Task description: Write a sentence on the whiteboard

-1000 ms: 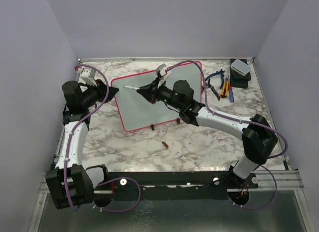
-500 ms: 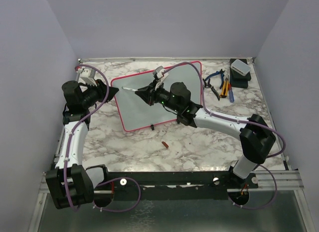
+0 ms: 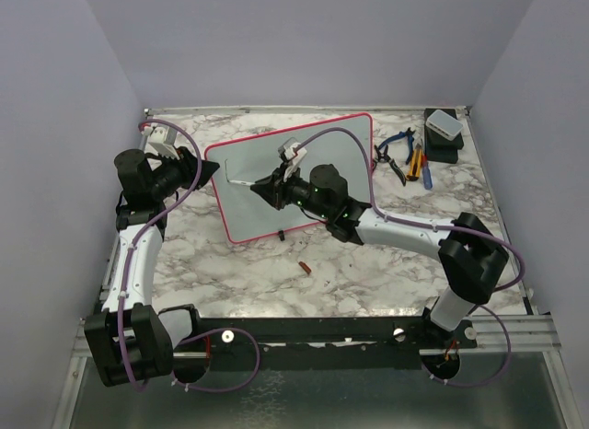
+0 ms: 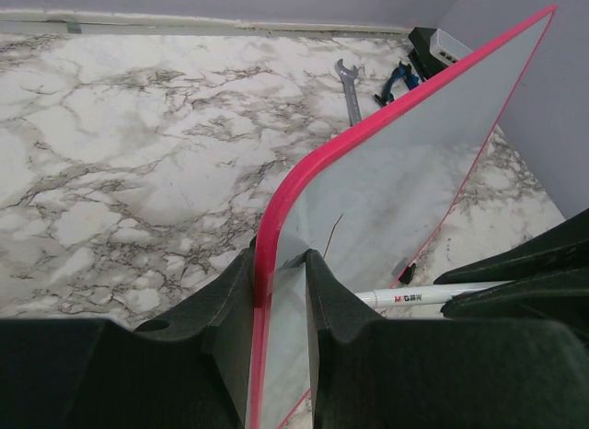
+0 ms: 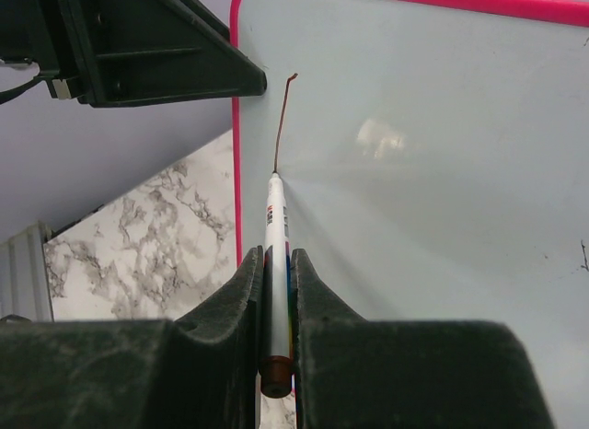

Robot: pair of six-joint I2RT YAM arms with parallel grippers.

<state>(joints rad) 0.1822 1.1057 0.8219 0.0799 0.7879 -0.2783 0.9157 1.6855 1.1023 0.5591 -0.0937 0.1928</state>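
Note:
The whiteboard (image 3: 345, 144), red-framed, stands tilted on the marble table. My left gripper (image 3: 210, 169) is shut on its left edge; in the left wrist view the jaws (image 4: 281, 263) clamp the red frame (image 4: 368, 139). My right gripper (image 3: 265, 188) is shut on a white marker (image 5: 276, 226), whose tip touches the board near its left edge. The marker also shows in the left wrist view (image 4: 414, 297). Of the sentence, only one thin dark stroke (image 5: 283, 116) shows, running down to the marker tip; it also shows in the left wrist view (image 4: 333, 231).
Pliers and hand tools (image 3: 409, 157) and a black box with a grey block (image 3: 442, 134) lie at the back right. A wrench (image 4: 350, 88) lies behind the board. A small red cap (image 3: 304, 267) lies on the table in front of the board.
My right gripper has moved the marker down the board towards the near side, lengthening the stroke. The left gripper and the board have stayed put.

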